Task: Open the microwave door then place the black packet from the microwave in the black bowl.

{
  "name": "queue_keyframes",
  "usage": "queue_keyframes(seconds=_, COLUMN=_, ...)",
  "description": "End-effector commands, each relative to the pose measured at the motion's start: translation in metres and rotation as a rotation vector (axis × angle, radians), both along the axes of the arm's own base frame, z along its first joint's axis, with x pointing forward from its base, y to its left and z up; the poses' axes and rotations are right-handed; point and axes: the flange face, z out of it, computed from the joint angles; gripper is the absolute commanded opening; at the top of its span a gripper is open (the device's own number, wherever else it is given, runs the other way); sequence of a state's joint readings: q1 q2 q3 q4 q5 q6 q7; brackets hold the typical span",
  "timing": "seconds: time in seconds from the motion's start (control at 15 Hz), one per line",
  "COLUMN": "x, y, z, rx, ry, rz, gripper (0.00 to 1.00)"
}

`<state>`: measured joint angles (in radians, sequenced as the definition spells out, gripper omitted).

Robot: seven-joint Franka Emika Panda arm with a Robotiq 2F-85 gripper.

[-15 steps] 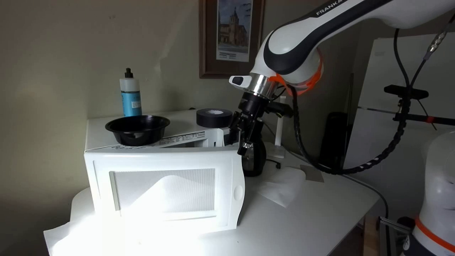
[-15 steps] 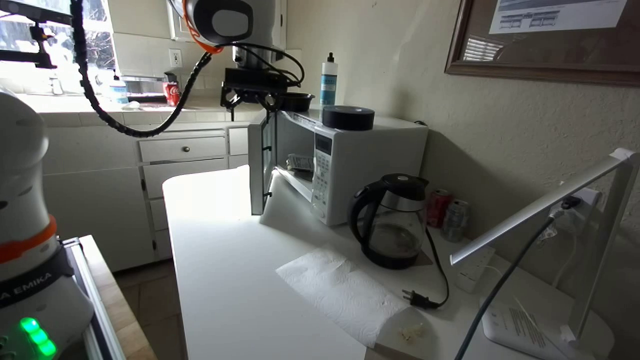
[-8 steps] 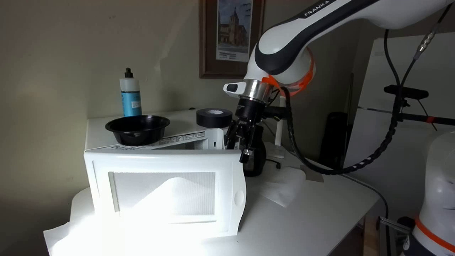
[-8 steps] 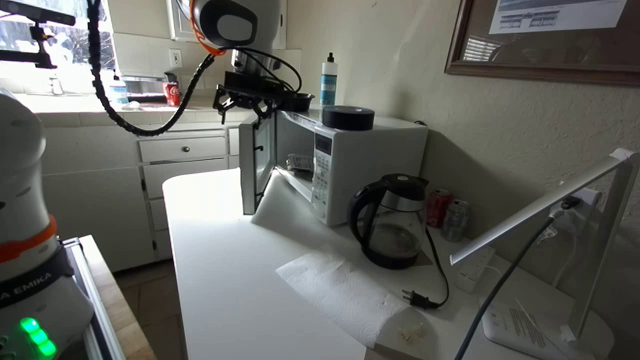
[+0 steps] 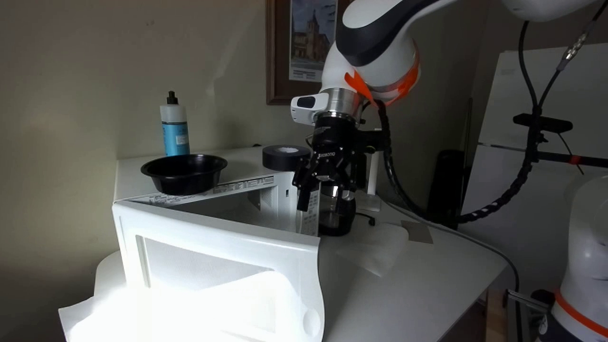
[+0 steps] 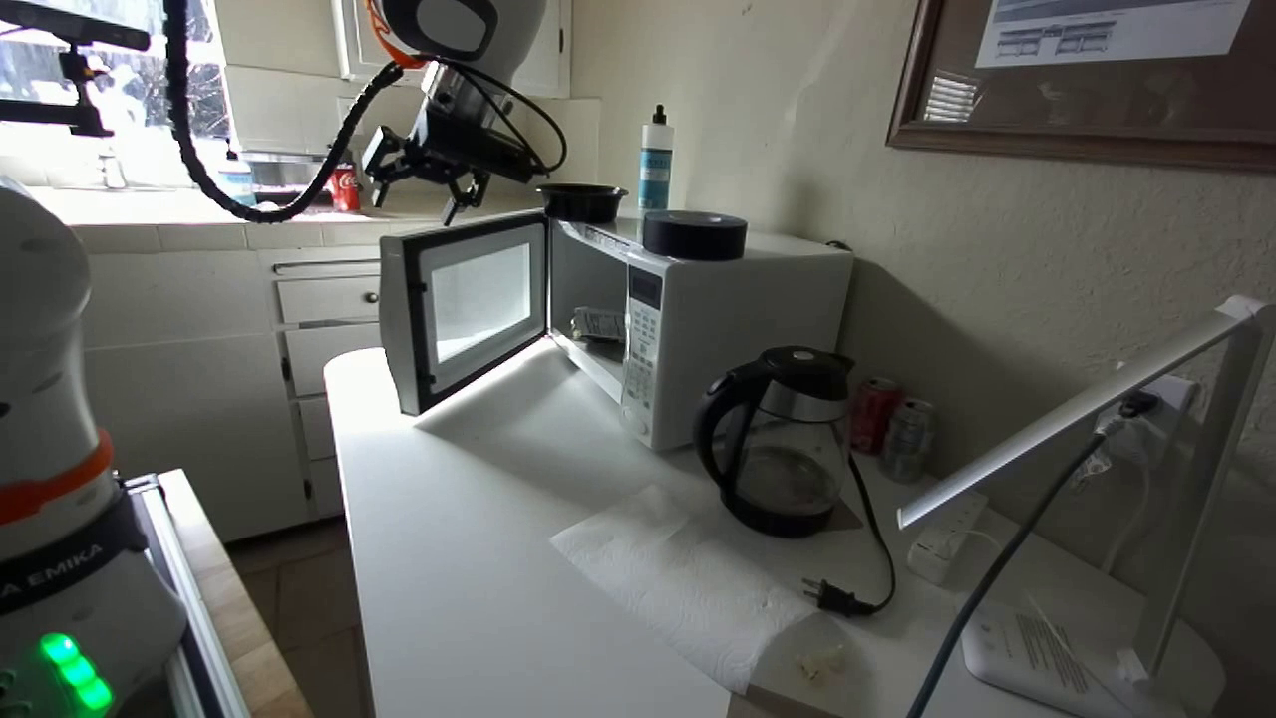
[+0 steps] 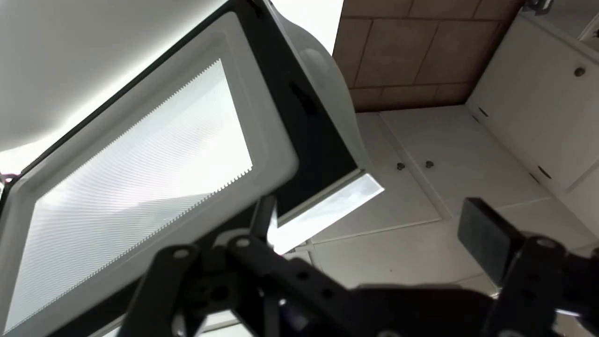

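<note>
Step in hand, judged still under way: opening the microwave door [image 6: 471, 311], which stands partly open, your gripper [image 7: 376, 225] spread and empty near its upper edge; next, likely, you reach for the packet [image 6: 599, 324] inside the microwave [image 6: 748, 324], bound for the black bowl [image 5: 184, 183] on top.

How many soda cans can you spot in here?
3, all in an exterior view: a red can and a silver can side by side near the kettle, and a second red can on the kitchen counter. More could be hidden.
</note>
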<state>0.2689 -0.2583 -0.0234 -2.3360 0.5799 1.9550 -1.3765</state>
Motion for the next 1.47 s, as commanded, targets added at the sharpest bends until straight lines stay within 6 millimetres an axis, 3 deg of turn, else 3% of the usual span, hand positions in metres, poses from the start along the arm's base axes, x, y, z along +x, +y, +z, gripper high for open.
queue_keyframes(seconds=0.0, x=0.002, y=-0.03, z=0.015, rx=-0.009, ry=-0.038, rz=-0.098, gripper=1.0)
queue_keyframes(seconds=0.13, x=0.008, y=-0.046, z=0.012, rx=-0.095, ry=-0.085, rz=-0.138, gripper=1.0)
queue_keyframes(seconds=0.27, x=0.015, y=-0.049, z=-0.002, rx=-0.203, ry=-0.135, rz=-0.118, gripper=1.0)
queue_keyframes(seconds=0.6, x=0.032, y=-0.026, z=-0.035, rx=-0.365, ry=-0.372, rz=-0.175, gripper=1.0)
queue_keyframes(seconds=0.67, x=0.032, y=-0.037, z=-0.019, rx=-0.311, ry=-0.323, rz=-0.16, gripper=1.0)
queue_keyframes(seconds=0.87, x=0.034, y=-0.024, z=-0.034, rx=-0.348, ry=-0.359, rz=-0.168, gripper=1.0)
queue_keyframes(seconds=1.27, x=0.034, y=-0.025, z=-0.033, rx=-0.35, ry=-0.362, rz=-0.17, gripper=1.0)
queue_keyframes(seconds=1.4, x=0.036, y=-0.005, z=-0.041, rx=-0.359, ry=-0.439, rz=-0.176, gripper=1.0)
